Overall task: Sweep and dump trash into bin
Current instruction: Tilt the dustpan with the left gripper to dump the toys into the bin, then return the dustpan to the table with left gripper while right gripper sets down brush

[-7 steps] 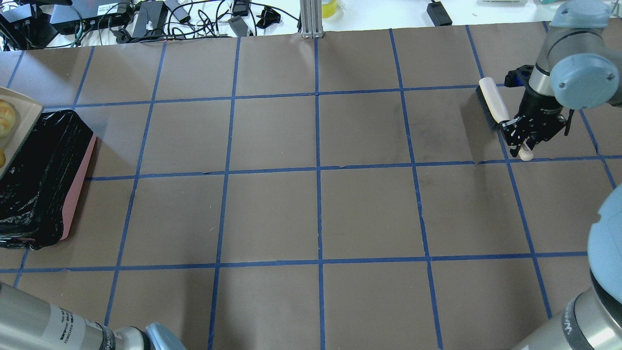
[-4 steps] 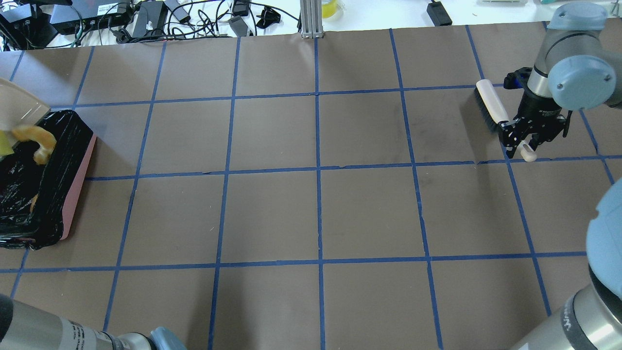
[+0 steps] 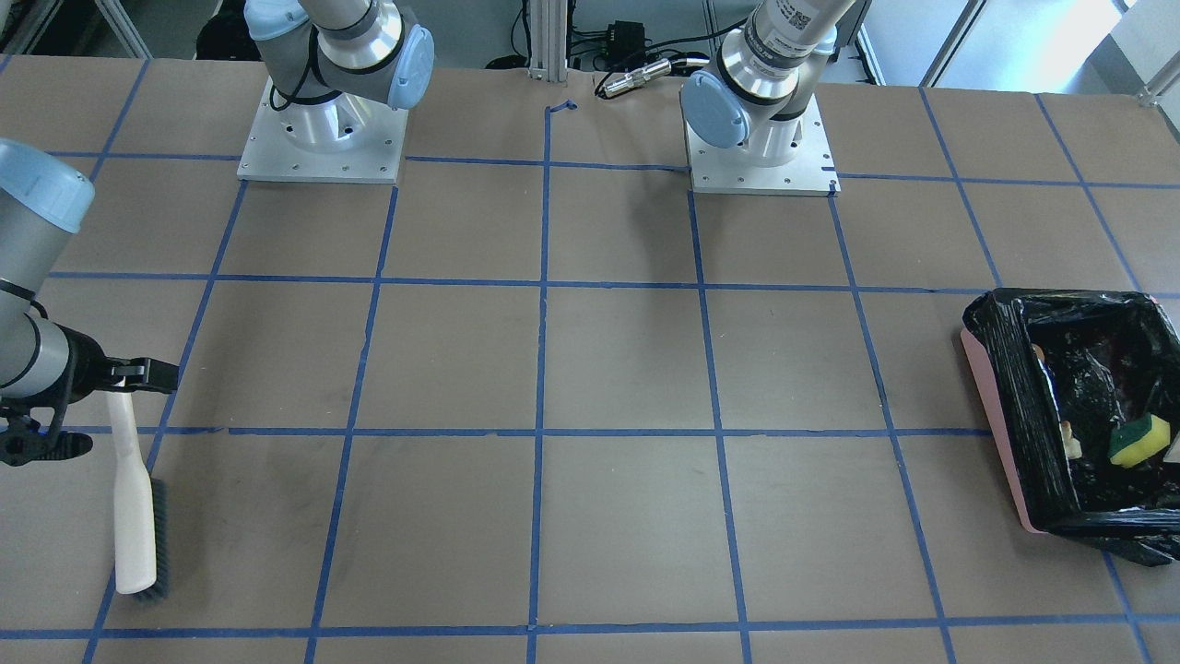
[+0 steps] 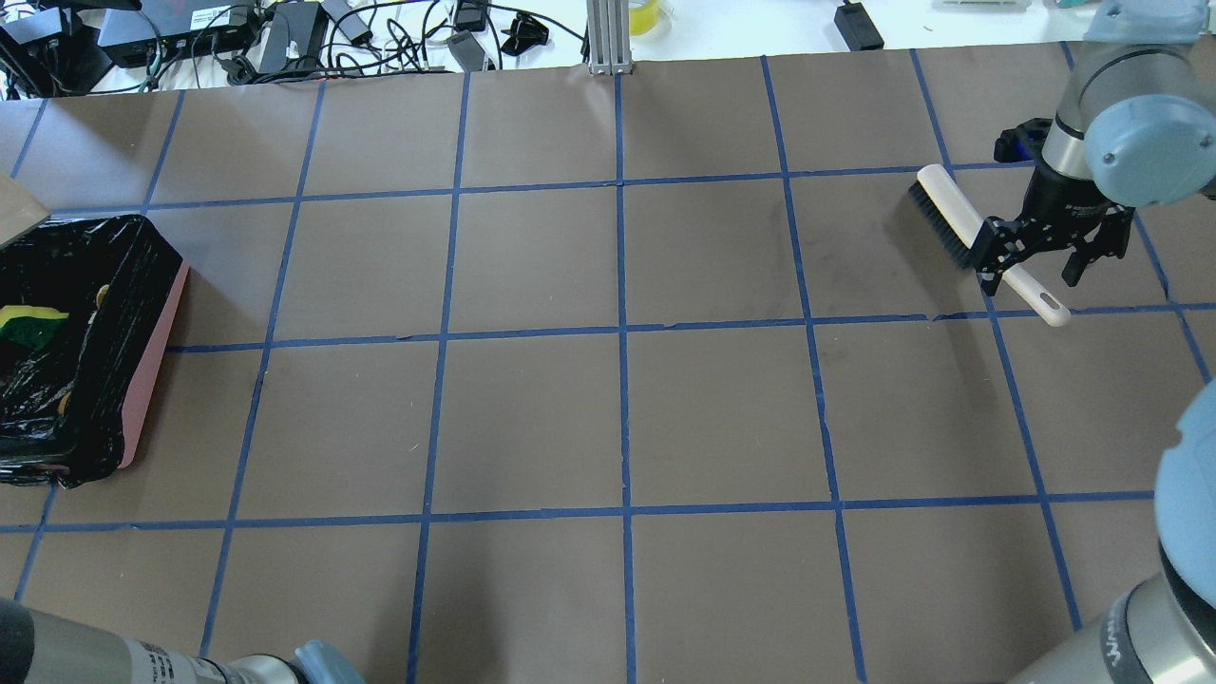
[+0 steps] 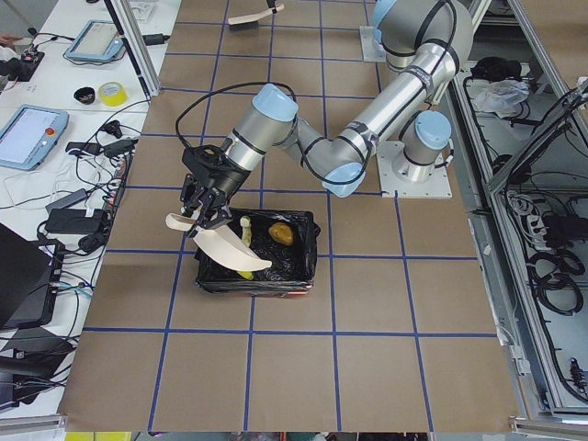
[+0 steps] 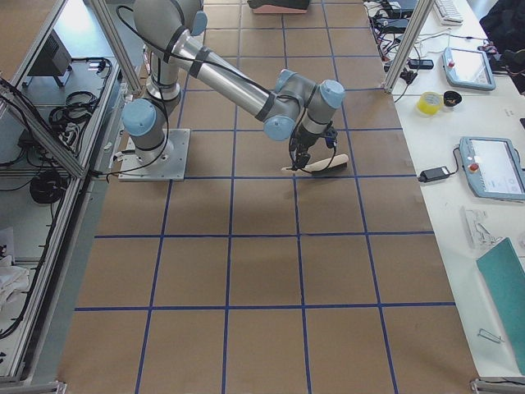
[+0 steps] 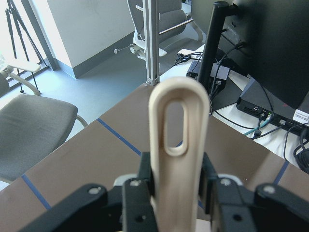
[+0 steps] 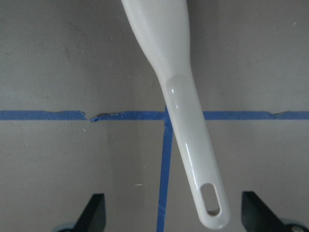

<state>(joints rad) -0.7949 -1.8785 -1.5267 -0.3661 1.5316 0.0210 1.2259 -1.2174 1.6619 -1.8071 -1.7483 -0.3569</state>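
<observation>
Trash (image 3: 1139,439) now in bin (image 3: 1014,397): dump done. Left fingers (image 7: 145,191) still clamp dustpan (image 5: 227,248). Right fingers (image 8: 96,215) have spread, brush (image 4: 950,217) released onto worktop (image 4: 627,418).

Left gripper (image 7: 177,186), fingers (image 7: 140,193) tight on the dustpan handle (image 7: 179,89); right gripper (image 4: 1028,280) downward, fingers (image 8: 94,212) wide apart.

Brown table (image 4: 703,408) gridded in blue tape (image 4: 624,408), pink bin (image 4: 157,361) at its left end, beige brush (image 4: 936,198) at its right.
</observation>
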